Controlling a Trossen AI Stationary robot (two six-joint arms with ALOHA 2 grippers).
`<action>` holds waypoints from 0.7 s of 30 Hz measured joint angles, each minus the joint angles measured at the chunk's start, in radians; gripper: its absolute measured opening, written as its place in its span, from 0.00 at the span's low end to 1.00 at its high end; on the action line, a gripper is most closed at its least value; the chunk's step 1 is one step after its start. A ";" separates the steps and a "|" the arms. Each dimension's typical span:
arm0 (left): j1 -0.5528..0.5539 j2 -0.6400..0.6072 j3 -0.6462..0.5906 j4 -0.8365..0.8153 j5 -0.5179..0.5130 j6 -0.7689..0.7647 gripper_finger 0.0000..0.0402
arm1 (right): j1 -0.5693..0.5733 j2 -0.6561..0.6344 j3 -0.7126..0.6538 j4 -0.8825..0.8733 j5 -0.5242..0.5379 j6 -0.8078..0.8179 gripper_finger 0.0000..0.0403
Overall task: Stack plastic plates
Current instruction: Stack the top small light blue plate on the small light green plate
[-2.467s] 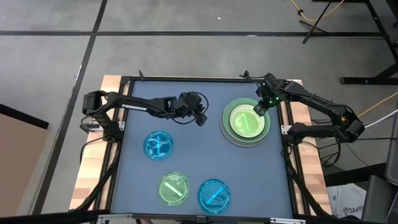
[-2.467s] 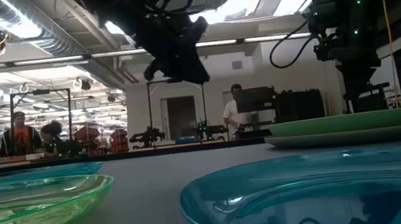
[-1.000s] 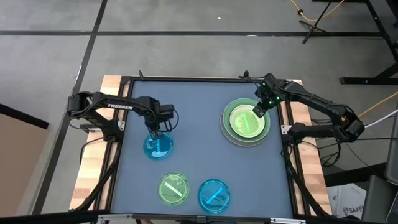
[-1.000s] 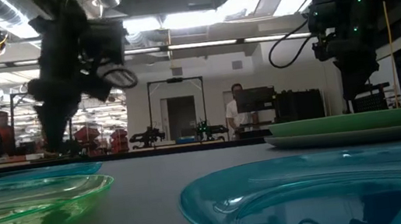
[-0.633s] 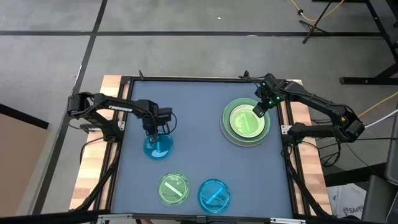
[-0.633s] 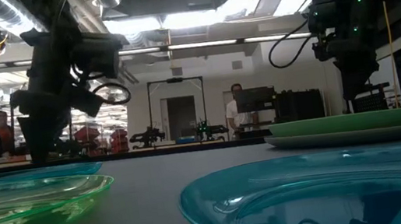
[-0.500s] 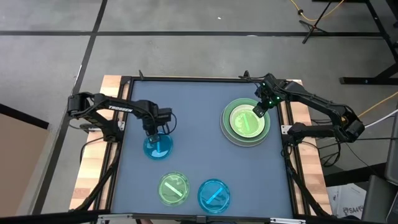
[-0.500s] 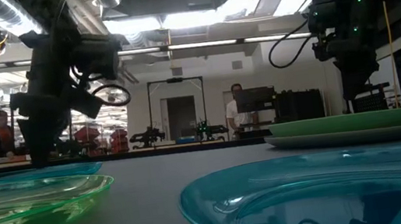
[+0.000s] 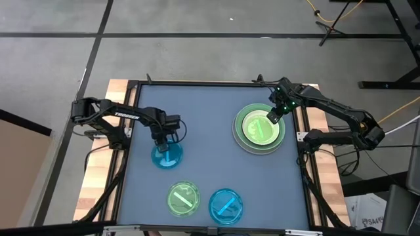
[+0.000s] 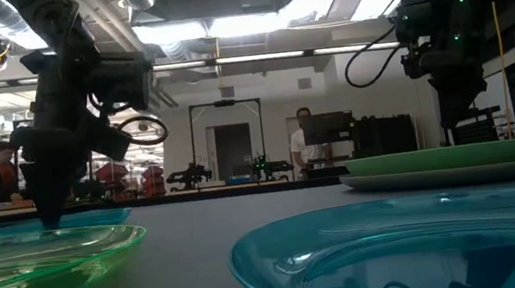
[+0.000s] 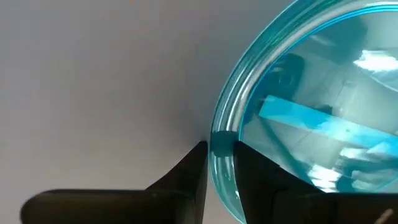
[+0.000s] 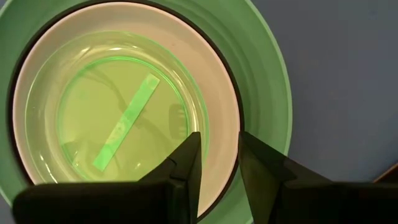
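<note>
Left wrist view shows the left end effector (image 11: pixel 219 163) with one finger on either side of the rim of a translucent blue plate (image 11: pixel 311 118), the fingers apart with the rim in the narrow gap; whether they press on it cannot be made out. From above, that blue plate (image 9: pixel 167 155) lies on the left half of the tabletop (image 9: pixel 203 131), well apart from the stack (image 9: pixel 260 128) on the right half, where a translucent green plate (image 12: pixel 124 118) sits in a white plate (image 12: pixel 221 93) on a light green plate (image 12: pixel 264 62); a dark ring shows between the white and the light green, perhaps a black plate's edge, and a grey edge shows under the stack. Two more plates, a green one (image 9: pixel 184 198) and a blue one (image 9: pixel 226 204), lie near the front edge. The right end effector (image 12: pixel 217 163) hangs over the stack's rim with its fingers apart and nothing between them. The likely risk is the thin hold: a slick, curved rim taken at a single spot could slip out as the plate tilts on lifting, or the far edge could drag on the tabletop and twist the plate free. A carry toward the stack could also meet the right arm waiting there. The low view hides the contact at the rim behind the near plates, and how many plates the stack holds cannot be counted.
</note>
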 joint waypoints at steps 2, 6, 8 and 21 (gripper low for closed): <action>0.000 -0.004 -0.014 0.020 0.014 0.000 0.17 | 0.000 0.000 0.000 0.000 0.000 0.000 0.24; 0.000 -0.004 -0.022 0.028 0.014 -0.019 0.17 | 0.000 0.000 0.000 0.000 0.000 0.000 0.24; 0.000 -0.003 -0.022 0.028 0.014 -0.019 0.17 | 0.000 0.000 0.000 0.000 0.000 0.000 0.24; 0.000 -0.002 -0.024 0.032 0.011 -0.026 0.04 | 0.000 0.000 0.000 0.002 0.000 0.000 0.24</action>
